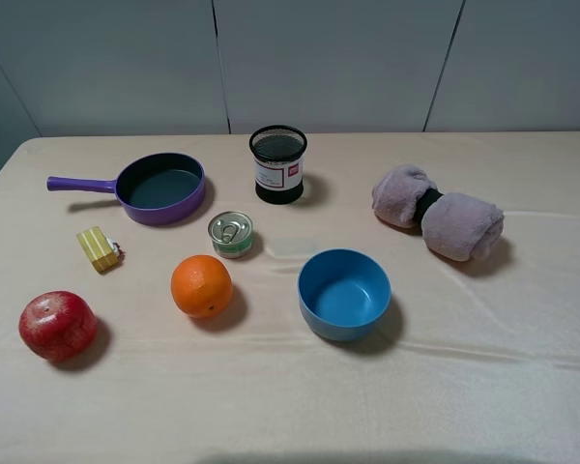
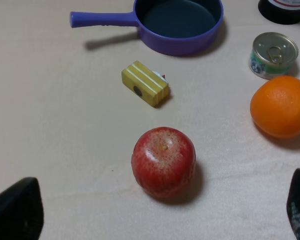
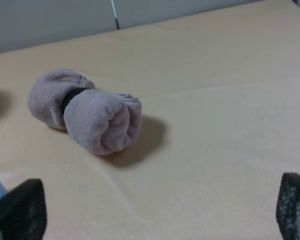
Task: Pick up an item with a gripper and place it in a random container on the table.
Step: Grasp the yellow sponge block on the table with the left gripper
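Your left gripper (image 2: 160, 212) had its jaws spread wide and empty, the red apple (image 2: 163, 162) between them, the yellow block (image 2: 145, 83) beyond; right gripper (image 3: 155, 210) likewise gaped, holding nothing.

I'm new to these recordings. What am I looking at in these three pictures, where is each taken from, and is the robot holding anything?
A two-armed robot works at a cloth-covered table. One picture comes from a camera mounted high; the arms themselves don't show in it. The other two come from cameras on each wrist, so the dark shapes in their lower corners are fingers of the open left gripper and right gripper. Neither holds anything. On the table: a yellow block, apple, orange, tin can, purple pan, mesh cup, blue bowl and a rolled towel.
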